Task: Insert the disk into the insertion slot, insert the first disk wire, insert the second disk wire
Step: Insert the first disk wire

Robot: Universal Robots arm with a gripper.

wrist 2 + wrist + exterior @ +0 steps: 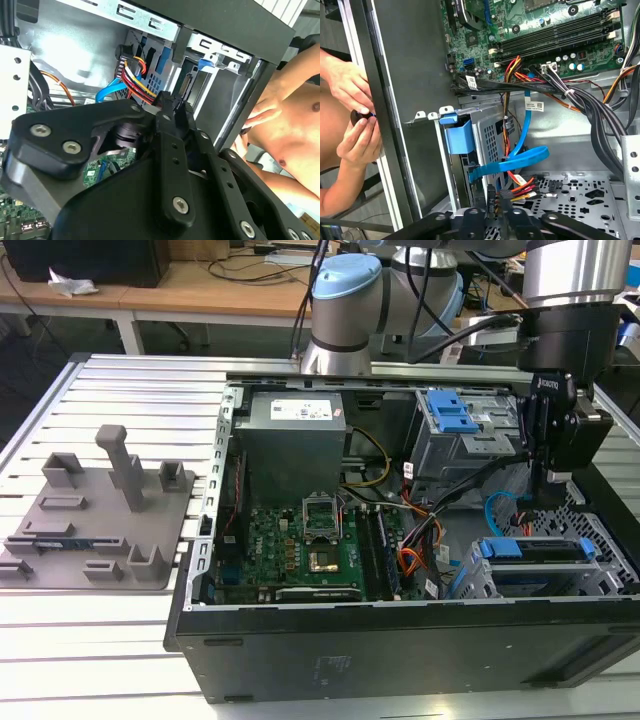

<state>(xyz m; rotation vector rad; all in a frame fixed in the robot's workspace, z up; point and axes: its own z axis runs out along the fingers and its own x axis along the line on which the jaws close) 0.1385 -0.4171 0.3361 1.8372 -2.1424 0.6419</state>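
At the drive cage: your gripper (492,212) hangs low inside the open case, just beside the perforated wall.
Fingers: pressed together on the small dark plug of the first disk wire (526,188); its red and orange strands trail away toward the board.
Disk: the disk (540,549) already sits inside the insertion slot (492,135), blue caddy showing.
Second disk wire: the second disk wire (520,161) loops loose near the plug, unheld.
Handling: you can expect a light, floppy bundle and a stiff but small plug that cocks easily. Hold it by the plug body, never by the strands.
Case edge: a person's hand (347,82) is busy outside the case wall, so mind it.
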